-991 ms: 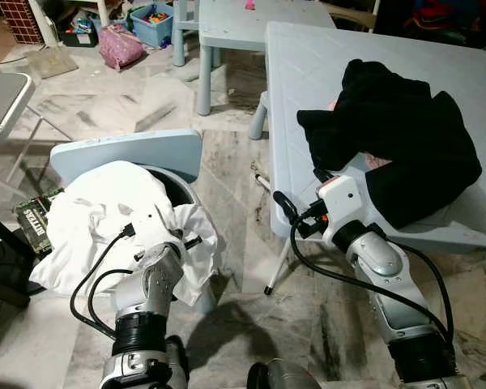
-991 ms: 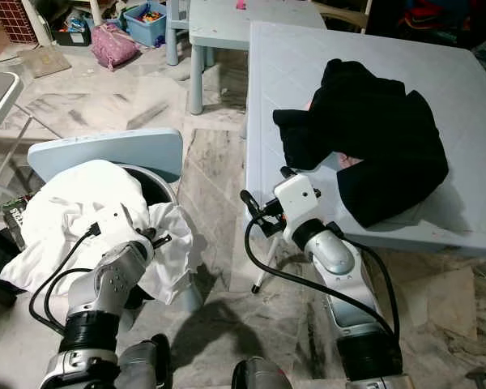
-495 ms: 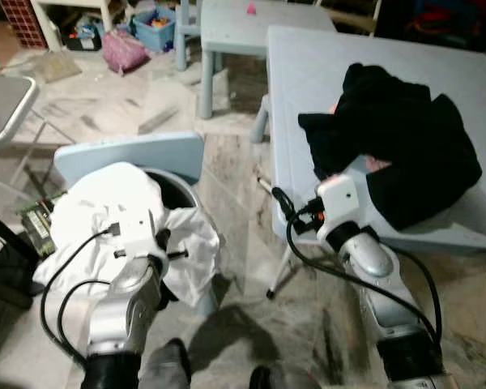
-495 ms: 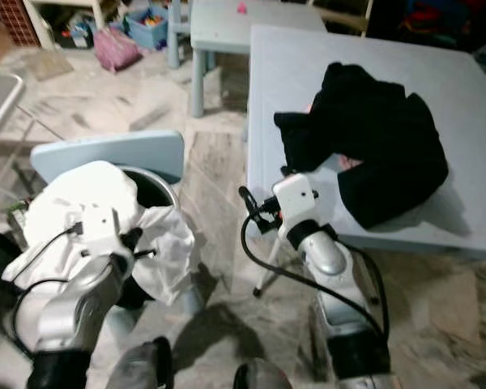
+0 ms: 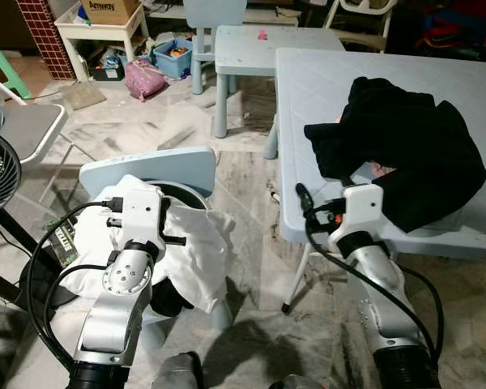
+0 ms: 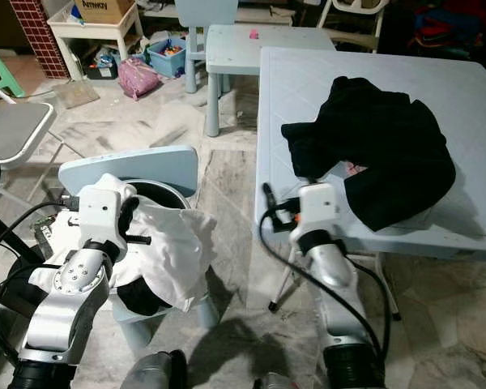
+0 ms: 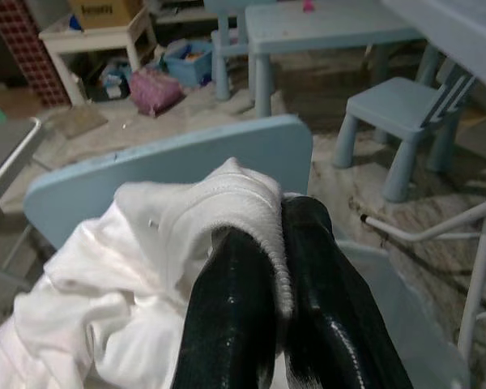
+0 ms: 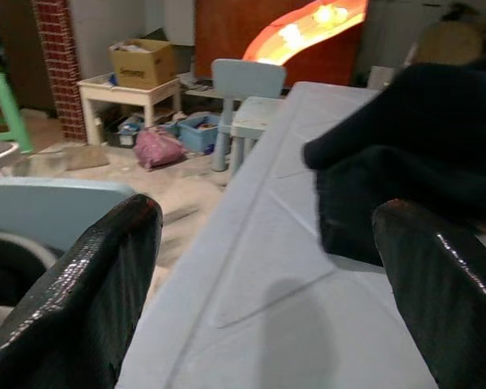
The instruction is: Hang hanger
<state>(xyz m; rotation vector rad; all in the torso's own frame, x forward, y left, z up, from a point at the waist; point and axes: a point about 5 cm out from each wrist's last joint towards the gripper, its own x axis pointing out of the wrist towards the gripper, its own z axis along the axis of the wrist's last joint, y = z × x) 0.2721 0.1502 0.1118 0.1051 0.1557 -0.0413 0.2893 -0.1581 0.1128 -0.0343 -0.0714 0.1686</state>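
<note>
White cloth [image 7: 146, 267]: heaped on the blue chair [image 5: 146, 166]
Left gripper [image 7: 271, 324]: fingers pinch its fold
Right gripper [image 8: 259, 267]: fingers spread wide, over the worktop [image 5: 324, 89] edge
Black garment [image 5: 405, 146]: on the worktop, near right gripper

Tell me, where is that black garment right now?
The black garment lies heaped on the pale blue table, on the robot's right, just beyond its right hand.

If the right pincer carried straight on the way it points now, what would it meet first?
Most likely the black garment heaped on the light blue table: the open right pincer points across the tabletop at it. Depth is unclear.
</note>
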